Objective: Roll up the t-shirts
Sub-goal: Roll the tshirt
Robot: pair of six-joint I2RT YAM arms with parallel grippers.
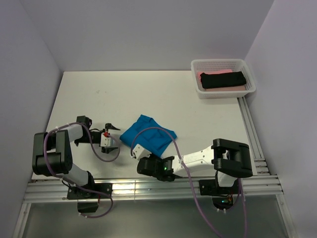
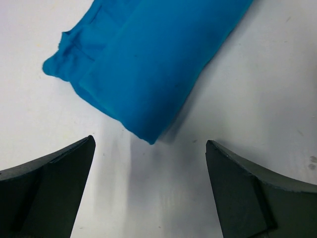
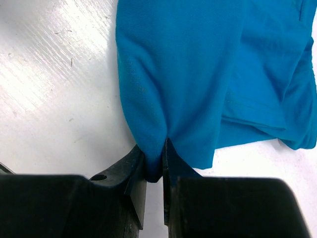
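Observation:
The turquoise-blue t-shirt [image 1: 150, 136] lies folded into a small bundle on the white table [image 1: 148, 94], near the front middle. My right gripper [image 1: 134, 148] is shut on its near edge; in the right wrist view the jaws [image 3: 154, 149] pinch a fold of the blue cloth [image 3: 198, 74]. My left gripper [image 1: 115, 137] is open and empty, just left of the shirt, apart from it. In the left wrist view the shirt's corner [image 2: 148, 64] points between the spread fingers [image 2: 59, 168]. A black shirt [image 1: 223, 79] lies on a pink one [image 1: 210, 73] in the basket.
The white mesh basket [image 1: 250, 79] stands at the back right corner. Metal rails [image 1: 252, 139] run along the table's right edge and front edge. Pale walls close in the table on three sides.

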